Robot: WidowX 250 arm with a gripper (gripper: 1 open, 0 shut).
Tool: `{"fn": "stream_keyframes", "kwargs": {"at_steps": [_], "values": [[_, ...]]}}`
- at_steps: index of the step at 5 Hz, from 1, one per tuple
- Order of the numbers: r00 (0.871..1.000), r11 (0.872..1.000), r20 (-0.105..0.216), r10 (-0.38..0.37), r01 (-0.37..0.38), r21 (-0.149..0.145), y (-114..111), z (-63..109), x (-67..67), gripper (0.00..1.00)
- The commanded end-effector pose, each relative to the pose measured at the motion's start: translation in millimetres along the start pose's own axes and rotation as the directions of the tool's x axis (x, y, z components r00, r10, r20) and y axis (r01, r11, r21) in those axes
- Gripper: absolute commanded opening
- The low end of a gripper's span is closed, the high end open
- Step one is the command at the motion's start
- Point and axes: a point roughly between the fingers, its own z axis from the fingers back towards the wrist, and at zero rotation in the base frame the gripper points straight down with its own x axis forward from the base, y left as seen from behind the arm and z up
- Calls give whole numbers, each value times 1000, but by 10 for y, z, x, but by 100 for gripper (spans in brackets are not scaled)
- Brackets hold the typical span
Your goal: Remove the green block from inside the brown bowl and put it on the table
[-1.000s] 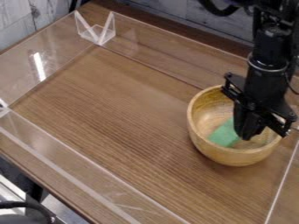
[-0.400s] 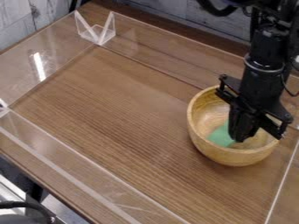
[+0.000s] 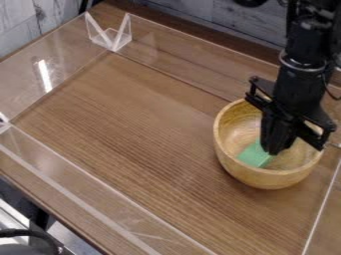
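While the green block (image 3: 253, 156) lies inside the brown bowl (image 3: 222, 145), its long axis runs from lower left to upper right. Its upper-right end is hidden under the downward-pointing jaws, which are pinched narrow. The bowl sits on the worktop (image 3: 134, 120).

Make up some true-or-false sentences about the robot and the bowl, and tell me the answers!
1. The green block is inside the brown bowl. True.
2. The bowl is tipped over on its side. False: it stands upright, opening up.
3. The gripper reaches down into the bowl, right by the block. True.
4. The bowl sits at the left end of the table. False: it is on the right side, near the edge.
5. The gripper's fingers are spread wide open. False: they are shut.
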Motion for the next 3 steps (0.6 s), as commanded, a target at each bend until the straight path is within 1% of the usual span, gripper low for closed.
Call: {"fn": "stream_keyframes", "kwargs": {"at_steps": [1, 3], "values": [[995, 1000, 101, 16, -17, 5, 47, 373, 48, 0], [986, 995, 137, 96, -97, 3, 239, 749, -20, 0]]}}
